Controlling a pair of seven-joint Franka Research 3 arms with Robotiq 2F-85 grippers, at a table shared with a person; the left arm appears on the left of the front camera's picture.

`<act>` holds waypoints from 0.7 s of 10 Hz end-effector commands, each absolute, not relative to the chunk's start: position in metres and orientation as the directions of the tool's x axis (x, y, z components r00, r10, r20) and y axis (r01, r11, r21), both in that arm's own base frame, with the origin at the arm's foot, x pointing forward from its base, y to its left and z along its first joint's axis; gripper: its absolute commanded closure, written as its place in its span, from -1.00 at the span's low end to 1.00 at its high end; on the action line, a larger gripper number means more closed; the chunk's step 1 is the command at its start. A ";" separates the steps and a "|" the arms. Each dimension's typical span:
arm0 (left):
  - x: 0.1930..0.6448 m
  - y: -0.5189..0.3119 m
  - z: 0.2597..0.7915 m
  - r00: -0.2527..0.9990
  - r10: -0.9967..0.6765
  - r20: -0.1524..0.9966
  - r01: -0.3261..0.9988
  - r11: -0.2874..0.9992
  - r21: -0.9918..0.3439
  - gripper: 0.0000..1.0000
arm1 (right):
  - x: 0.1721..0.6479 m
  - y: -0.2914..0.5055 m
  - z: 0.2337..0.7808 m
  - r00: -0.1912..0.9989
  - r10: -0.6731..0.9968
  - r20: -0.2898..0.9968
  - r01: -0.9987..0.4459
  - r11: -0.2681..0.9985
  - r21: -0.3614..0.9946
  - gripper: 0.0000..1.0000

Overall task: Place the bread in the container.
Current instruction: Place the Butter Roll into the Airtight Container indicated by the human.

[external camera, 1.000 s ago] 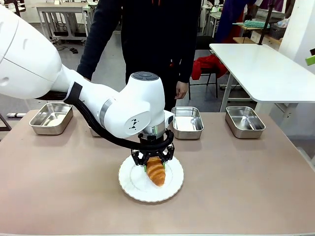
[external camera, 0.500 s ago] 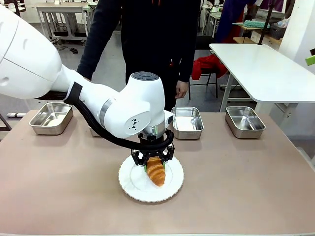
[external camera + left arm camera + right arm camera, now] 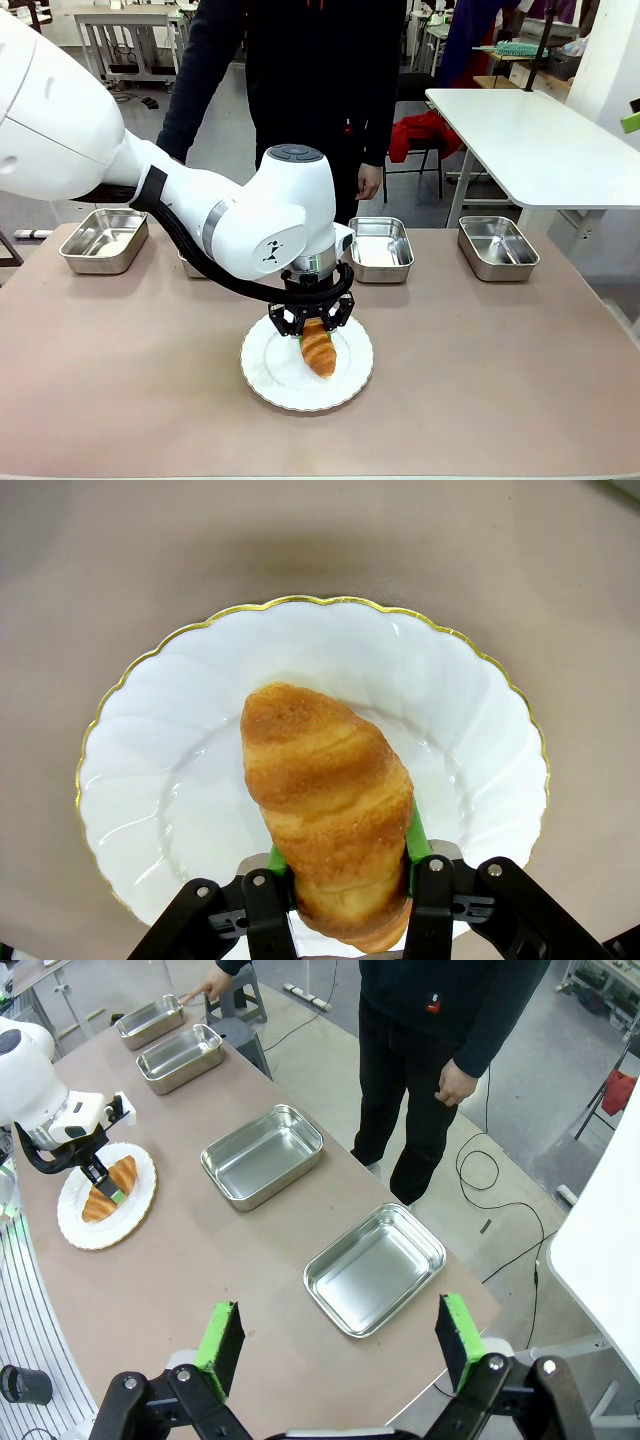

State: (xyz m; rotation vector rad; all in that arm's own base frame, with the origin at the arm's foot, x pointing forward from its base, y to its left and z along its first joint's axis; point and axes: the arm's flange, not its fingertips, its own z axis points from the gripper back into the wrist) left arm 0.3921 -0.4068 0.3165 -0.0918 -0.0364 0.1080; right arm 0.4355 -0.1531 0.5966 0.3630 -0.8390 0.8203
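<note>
The bread (image 3: 319, 349), a golden-brown croissant, lies on a round white plate (image 3: 270, 372) at the table's middle. My left gripper (image 3: 313, 327) comes down over its far end and is shut on it. In the left wrist view the green pads (image 3: 416, 838) press both sides of the bread (image 3: 320, 790) above the gold-rimmed plate (image 3: 150, 780). Steel containers stand along the far edge: one at the left (image 3: 103, 240), one at the middle (image 3: 380, 250), one at the right (image 3: 497, 247). My right gripper (image 3: 340, 1345) hangs open high over the table.
A person stands at the far side, one hand (image 3: 370, 183) hanging near the middle pan, the other hand (image 3: 205, 990) by the farthest pan (image 3: 150, 1020). Another pan (image 3: 190, 266) is partly hidden behind my left arm. A white table (image 3: 540, 140) stands at the back right.
The left gripper's fingers have closed in on the bread. The arm and the plate have stayed where they were.
</note>
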 end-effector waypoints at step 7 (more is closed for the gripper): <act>0.452 -0.255 0.526 0.994 0.043 0.100 -0.023 0.980 -0.199 0.10 | 0.436 -0.153 0.598 0.382 0.488 0.785 -0.766 0.642 -0.026 -1.00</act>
